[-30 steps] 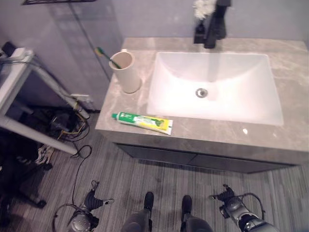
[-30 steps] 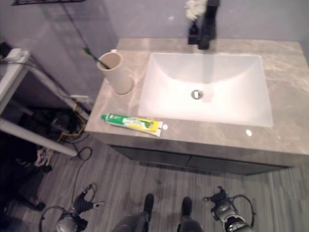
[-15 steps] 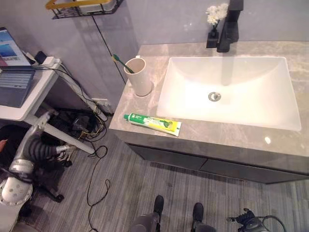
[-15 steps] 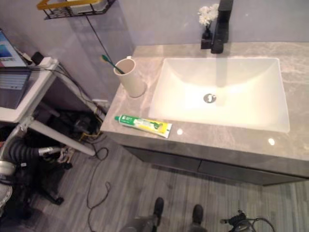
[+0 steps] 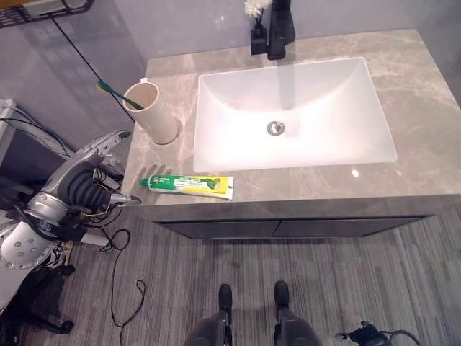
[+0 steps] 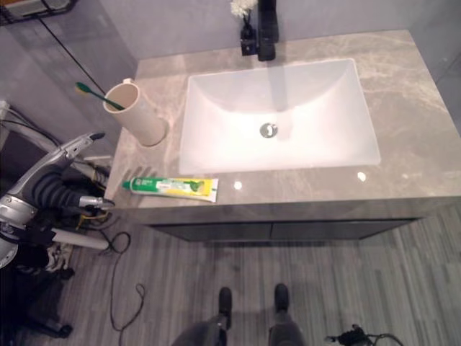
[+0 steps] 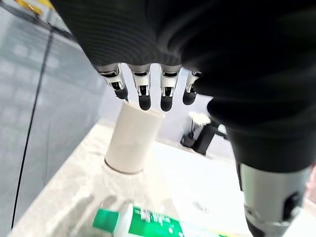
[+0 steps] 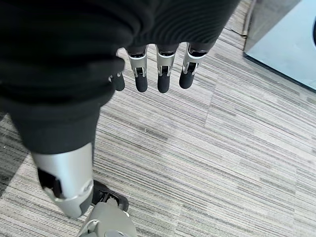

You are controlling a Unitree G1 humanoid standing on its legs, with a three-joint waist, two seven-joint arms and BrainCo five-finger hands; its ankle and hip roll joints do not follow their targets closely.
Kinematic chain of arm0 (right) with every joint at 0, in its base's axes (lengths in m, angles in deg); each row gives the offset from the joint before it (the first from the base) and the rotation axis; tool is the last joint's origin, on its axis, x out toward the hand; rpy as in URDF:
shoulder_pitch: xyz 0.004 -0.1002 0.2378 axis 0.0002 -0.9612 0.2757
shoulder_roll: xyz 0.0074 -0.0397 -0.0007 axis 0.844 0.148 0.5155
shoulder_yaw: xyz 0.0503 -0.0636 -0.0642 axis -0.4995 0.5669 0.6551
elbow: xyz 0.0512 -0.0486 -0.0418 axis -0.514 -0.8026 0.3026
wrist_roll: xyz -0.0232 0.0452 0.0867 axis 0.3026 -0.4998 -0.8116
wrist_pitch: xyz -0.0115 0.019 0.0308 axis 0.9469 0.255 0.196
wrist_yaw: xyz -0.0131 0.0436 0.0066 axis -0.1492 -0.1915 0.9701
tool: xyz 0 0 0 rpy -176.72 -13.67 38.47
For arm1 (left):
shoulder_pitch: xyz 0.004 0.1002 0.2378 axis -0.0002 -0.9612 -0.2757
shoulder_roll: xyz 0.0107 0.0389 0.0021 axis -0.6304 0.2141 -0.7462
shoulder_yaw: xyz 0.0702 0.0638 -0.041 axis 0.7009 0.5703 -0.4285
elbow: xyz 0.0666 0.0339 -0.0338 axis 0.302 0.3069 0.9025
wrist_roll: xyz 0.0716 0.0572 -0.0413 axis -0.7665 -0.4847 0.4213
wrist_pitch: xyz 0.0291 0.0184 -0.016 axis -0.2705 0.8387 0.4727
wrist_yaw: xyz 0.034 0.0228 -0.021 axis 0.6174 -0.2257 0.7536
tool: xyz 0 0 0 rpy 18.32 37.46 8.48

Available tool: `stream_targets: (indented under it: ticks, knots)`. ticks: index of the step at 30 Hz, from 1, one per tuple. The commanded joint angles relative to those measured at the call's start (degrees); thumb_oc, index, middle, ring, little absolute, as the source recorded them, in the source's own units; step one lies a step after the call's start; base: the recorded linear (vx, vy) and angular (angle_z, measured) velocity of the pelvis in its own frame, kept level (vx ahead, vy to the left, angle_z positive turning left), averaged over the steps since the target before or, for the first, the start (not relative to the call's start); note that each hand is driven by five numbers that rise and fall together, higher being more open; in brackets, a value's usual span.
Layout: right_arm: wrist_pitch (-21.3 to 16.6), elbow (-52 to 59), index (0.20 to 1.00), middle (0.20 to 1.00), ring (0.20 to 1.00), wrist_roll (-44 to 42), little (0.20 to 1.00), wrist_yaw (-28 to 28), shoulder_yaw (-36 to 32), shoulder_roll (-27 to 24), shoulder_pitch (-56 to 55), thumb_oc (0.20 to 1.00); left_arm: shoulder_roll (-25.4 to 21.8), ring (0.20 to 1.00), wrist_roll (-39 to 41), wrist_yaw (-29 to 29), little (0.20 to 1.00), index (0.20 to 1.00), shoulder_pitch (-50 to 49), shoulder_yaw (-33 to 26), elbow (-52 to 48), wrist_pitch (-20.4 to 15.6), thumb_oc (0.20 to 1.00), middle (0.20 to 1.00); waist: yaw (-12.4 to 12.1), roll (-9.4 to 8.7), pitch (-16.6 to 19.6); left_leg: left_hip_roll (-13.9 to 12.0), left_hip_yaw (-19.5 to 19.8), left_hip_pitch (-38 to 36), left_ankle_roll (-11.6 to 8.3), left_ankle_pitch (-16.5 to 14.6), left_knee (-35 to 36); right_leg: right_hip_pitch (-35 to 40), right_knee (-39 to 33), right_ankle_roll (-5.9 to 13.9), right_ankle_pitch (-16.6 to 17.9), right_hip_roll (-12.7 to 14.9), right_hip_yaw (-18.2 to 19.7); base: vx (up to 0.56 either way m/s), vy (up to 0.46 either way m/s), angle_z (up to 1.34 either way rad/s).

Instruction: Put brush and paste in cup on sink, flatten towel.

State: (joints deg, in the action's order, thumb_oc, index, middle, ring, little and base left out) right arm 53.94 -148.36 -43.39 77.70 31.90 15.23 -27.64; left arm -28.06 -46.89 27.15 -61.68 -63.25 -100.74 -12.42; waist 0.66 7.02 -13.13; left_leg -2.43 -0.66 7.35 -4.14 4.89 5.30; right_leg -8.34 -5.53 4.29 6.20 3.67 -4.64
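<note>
Toothpaste (image 5: 187, 184) lies flat near the table (image 5: 403, 173) front edge; the toothbrush (image 5: 115, 91) stands in the cup (image 5: 153, 112). We hold our left hand (image 5: 94, 169) beside it, fingers apart, ready to grasp; our right hand (image 8: 148, 69) hangs relaxed over the floor.

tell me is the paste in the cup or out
Out: the paste lies flat on the counter, apart from the cup.

Your two head eyes look steeply down and share the sink (image 5: 288, 108). The left wrist camera looks closely past its fingers (image 7: 143, 94) at the cup (image 7: 131, 140); the right one faces floor (image 8: 222, 148).
</note>
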Motion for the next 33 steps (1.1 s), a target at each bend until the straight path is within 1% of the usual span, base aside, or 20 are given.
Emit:
stream_targets:
  ticks: [1, 5, 10, 16, 22, 27, 28, 33]
  knots:
    - [0.42, -0.73, 1.000, 1.000, 1.000, -3.23, 1.000, -0.27, -0.31, 1.33, 0.78, 1.000, -1.57, 1.000, -1.81, -0.62, 1.000, 1.000, 0.29, -0.10, 3.39, -0.34, 1.000, 1.000, 0.30, -0.67, 1.20, -3.70, -1.49, 2.43, -3.95, 2.35, -0.30, 2.66, 0.53, 5.55, -1.21, 3.34, 1.91, -0.01, 0.021, -0.17]
    - [0.33, -0.85, 1.000, 1.000, 1.000, -4.47, 1.000, 0.07, -0.95, 1.60, 1.05, 1.000, -1.46, 1.000, -1.82, -1.03, 1.000, 1.000, 1.66, 2.03, 4.57, -0.20, 1.000, 1.000, 0.55, -0.86, 0.97, -3.78, -1.95, 2.44, -3.95, 2.35, -0.30, 2.20, 0.53, 5.54, -1.06, 3.36, 2.33, 0.00, 0.010, -0.17]
    - [0.12, -0.15, 1.000, 1.000, 1.000, -4.83, 1.000, 0.66, 0.11, 1.81, 2.01, 1.000, -1.06, 1.000, -2.43, -0.98, 1.000, 1.000, 4.27, 5.18, 6.17, 0.08, 1.000, 1.000, 0.99, -1.31, 0.54, -3.90, -2.32, 3.06, -3.96, 2.43, -0.30, 0.97, 0.53, 5.57, -0.62, 3.40, 2.79, -0.01, 0.004, -0.04]
    - [-0.35, 0.60, 1.000, 1.000, 1.000, -5.77, 1.000, 1.29, 0.35, 2.26, 2.50, 1.000, -1.56, 1.000, -5.85, 0.37, 1.000, 1.000, 5.13, 5.75, 7.53, 0.53, 1.000, 1.000, 1.01, -2.05, 0.05, -4.42, -3.17, 3.80, -4.06, 2.68, -0.30, -0.45, 0.53, 5.67, -0.10, 3.07, 3.41, -0.02, -0.008, -0.06]
    - [-0.12, 0.51, 1.000, 1.000, 1.000, -5.90, 1.000, 1.52, 0.38, 2.69, 2.44, 1.000, -0.08, 1.000, -6.96, 1.49, 1.000, 1.000, 7.18, 6.93, 9.54, 1.16, 1.000, 1.000, 1.26, -2.69, -0.17, -4.62, -3.61, 3.83, -4.16, 2.71, -0.30, -0.82, 0.53, 5.68, -0.07, 2.99, 3.71, 0.00, -0.005, -0.08]
    - [0.03, 0.12, 1.000, 1.000, 1.000, -6.22, 1.000, 1.68, -0.05, 2.85, 2.32, 1.000, 1.13, 1.000, -9.07, 2.31, 1.000, 1.000, 7.72, 7.24, 10.26, 1.75, 1.000, 1.000, 1.23, -2.82, -0.38, -4.64, -3.55, 3.97, -4.17, 2.72, -0.30, -1.08, 0.53, 5.76, 0.02, 3.11, 3.58, 0.00, 0.000, 0.00]
    - [0.00, -0.09, 1.000, 1.000, 1.000, -6.65, 1.000, 1.74, -0.29, 3.01, 2.37, 1.000, 2.38, 1.000, -9.33, 2.58, 1.000, 1.000, 7.78, 7.52, 10.78, 2.00, 1.000, 1.000, 1.28, -2.98, -0.39, -4.63, -3.61, 4.02, -4.15, 2.69, -0.30, -1.23, 0.53, 5.78, 0.05, 3.08, 3.62, 0.00, 0.000, 0.00]
    - [0.17, -0.14, 1.000, 1.000, 1.000, -6.88, 1.000, 1.68, -0.08, 3.55, 2.50, 1.000, 4.27, 1.000, -9.50, 2.84, 1.000, 1.000, 8.05, 8.32, 11.38, 2.32, 1.000, 1.000, 1.38, -3.38, -0.34, -4.77, -4.05, 4.11, -4.12, 2.61, -0.30, -1.53, 0.53, 5.78, 0.15, 3.08, 3.86, 0.00, -0.002, -0.04]
